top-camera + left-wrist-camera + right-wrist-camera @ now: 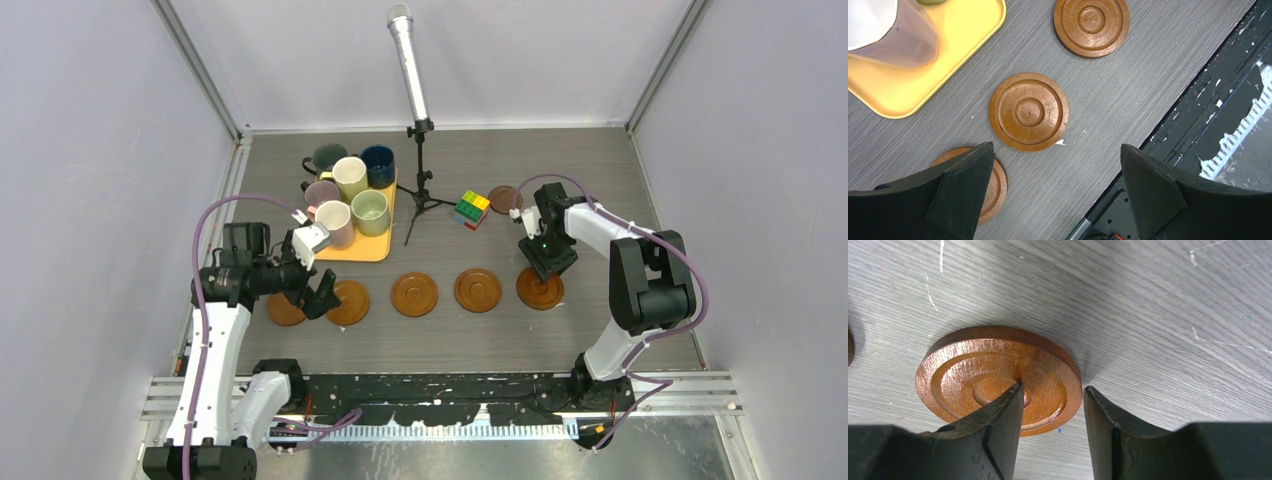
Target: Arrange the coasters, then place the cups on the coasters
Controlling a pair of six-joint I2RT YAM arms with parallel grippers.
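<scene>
five coasters [414, 294] lay rowed, the right end effector [1053, 390] narrow astride the last one's rim, grip unclear; cups [350, 178] unplaced far to its left.

Tbl [600, 170] grey | coasters [414, 294] prob. x6; tray [375, 248]; cube [472, 209]; mic stand [421, 190]

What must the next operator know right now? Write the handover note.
Left gripper: open, empty, hovering by the leftmost coaster and its neighbour.
Right gripper: jaws straddle the rim of the rightmost coaster; a firm grip cannot be confirmed.
Coasters: five in a row on the near side; the small dark coaster lies apart, by the cube.
Cups: all six on the yellow tray.
Done: row mostly laid.
Left: bring in the dark coaster, then set each cup on a coaster.
</scene>
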